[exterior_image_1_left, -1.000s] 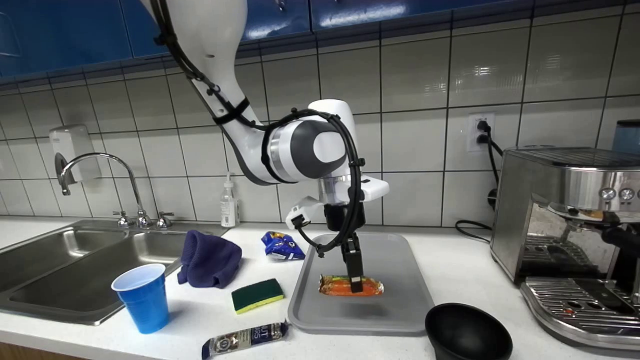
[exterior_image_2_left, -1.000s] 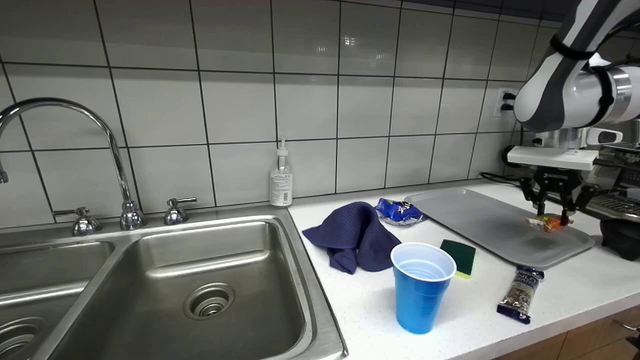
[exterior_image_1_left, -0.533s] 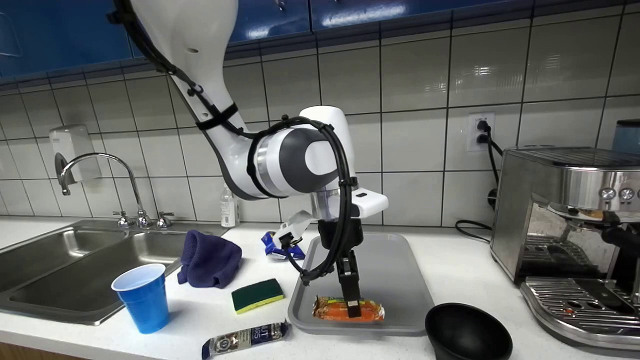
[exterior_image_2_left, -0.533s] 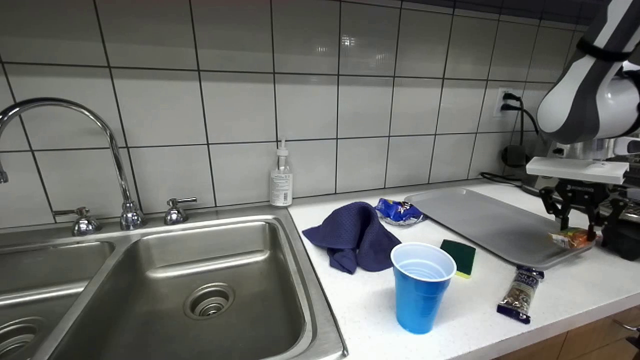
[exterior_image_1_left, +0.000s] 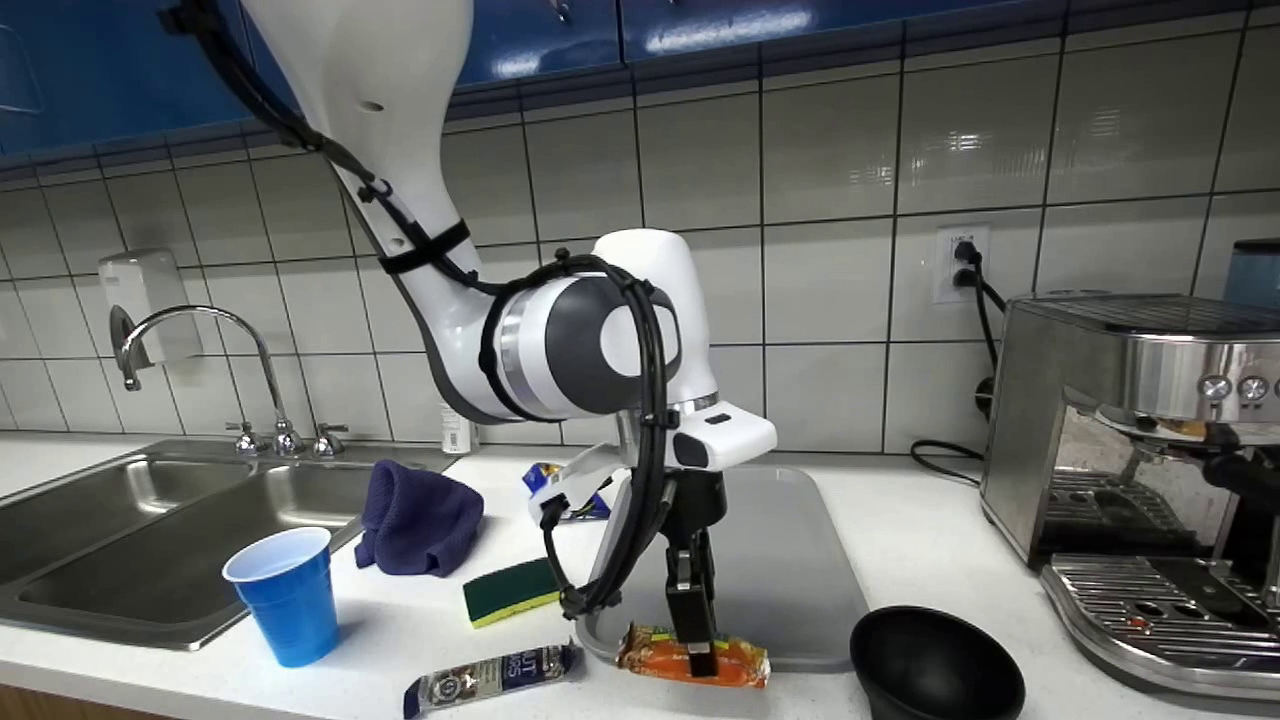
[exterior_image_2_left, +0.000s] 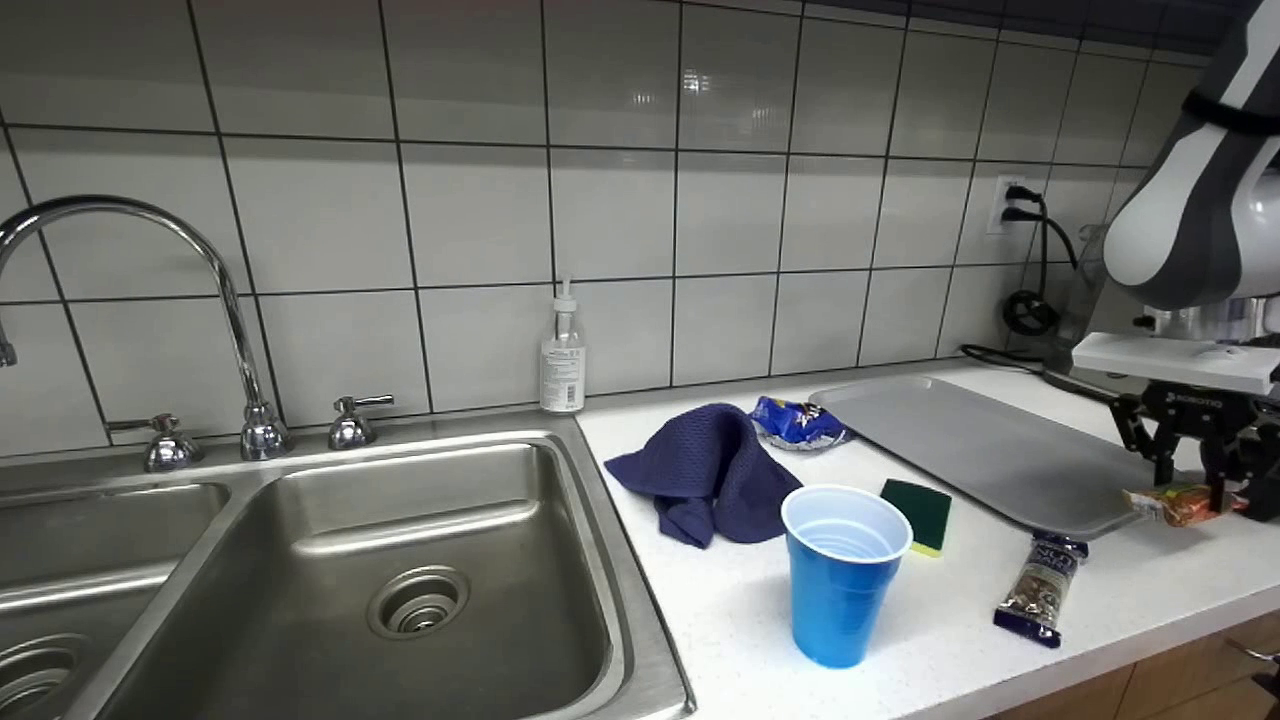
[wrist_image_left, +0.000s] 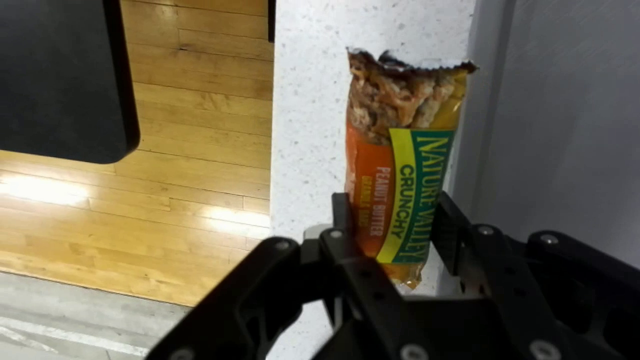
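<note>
My gripper (exterior_image_1_left: 703, 660) is shut on an orange Nature Valley granola bar (exterior_image_1_left: 738, 663). In the wrist view, the fingers (wrist_image_left: 392, 210) stand on either side of the bar (wrist_image_left: 400, 150), which sticks out beyond the fingertips. The bar appears over the strip of white counter (wrist_image_left: 310, 125) between the counter's edge and the grey tray (wrist_image_left: 560, 125). In an exterior view the bar overlaps the front rim of the tray (exterior_image_1_left: 785, 550). In an exterior view the bar (exterior_image_2_left: 1185, 506) is by the tray's right front corner. Its height above the counter is hard to tell.
A dark-wrapped nut bar (exterior_image_1_left: 495, 677), a green sponge (exterior_image_1_left: 510, 590) and a blue cup (exterior_image_1_left: 287, 600) lie or stand left of the tray. A black bowl (exterior_image_1_left: 935, 660) stands right. Behind are a blue packet (exterior_image_2_left: 797, 422), a cloth (exterior_image_2_left: 715, 470), the sink (exterior_image_2_left: 590, 560) and a coffee machine (exterior_image_1_left: 1080, 400).
The gripper has carried the granola bar from over the tray's middle toward the counter's front, to the tray's front rim. The bar has stayed in the jaws, and now tilts slightly.
</note>
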